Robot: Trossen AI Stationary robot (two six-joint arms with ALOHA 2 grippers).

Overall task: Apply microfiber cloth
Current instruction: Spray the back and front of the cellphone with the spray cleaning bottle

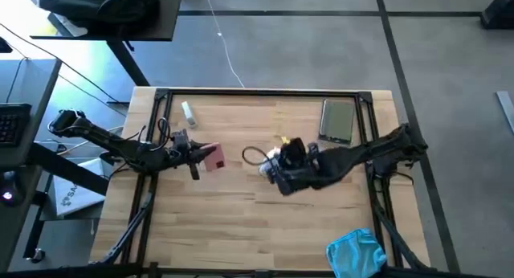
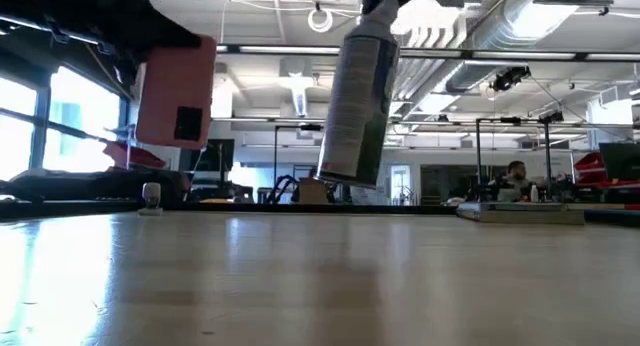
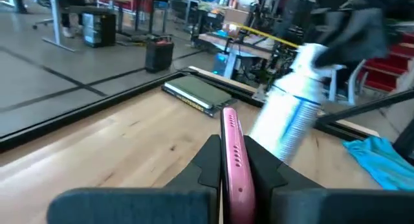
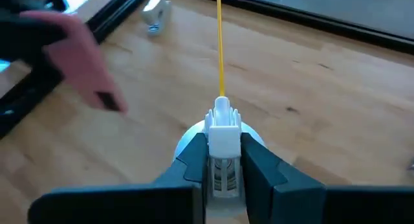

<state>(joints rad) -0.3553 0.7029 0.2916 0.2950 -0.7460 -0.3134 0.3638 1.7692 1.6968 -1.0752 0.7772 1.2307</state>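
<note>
The turquoise microfiber cloth point(image 1: 356, 252) lies rumpled at the table's near right corner, and no gripper touches it; it also shows in the left wrist view point(image 3: 381, 160). My left gripper point(image 1: 195, 153), left of the table's middle, is shut on a pink phone point(image 1: 212, 157). My right gripper point(image 1: 281, 167), near the middle, is shut on a grey spray can point(image 2: 355, 101) with a white nozzle and a thin yellow straw point(image 4: 220, 43). The can and the pink phone point(image 2: 175, 91) hang side by side above the table. My left gripper pinches the pink phone between its two fingers, which lie on its flat faces near one end point(image 3: 234, 160). The phone stands on edge, sticking out past the fingertips, lifted clear of the table. My right gripper pinches the spray can by its white nozzle point(image 4: 223, 160), between its two fingers. The can hangs below the gripper, tilted, its bottom point(image 2: 345, 174) clear of the table.
A book-like box with a dark green top lies at the far right of the table. A small clear spray bottle point(image 1: 188, 111) lies at the far left. A black cable loop point(image 1: 253, 156) shows between the two grippers. Bare wood fills the near half of the table.
</note>
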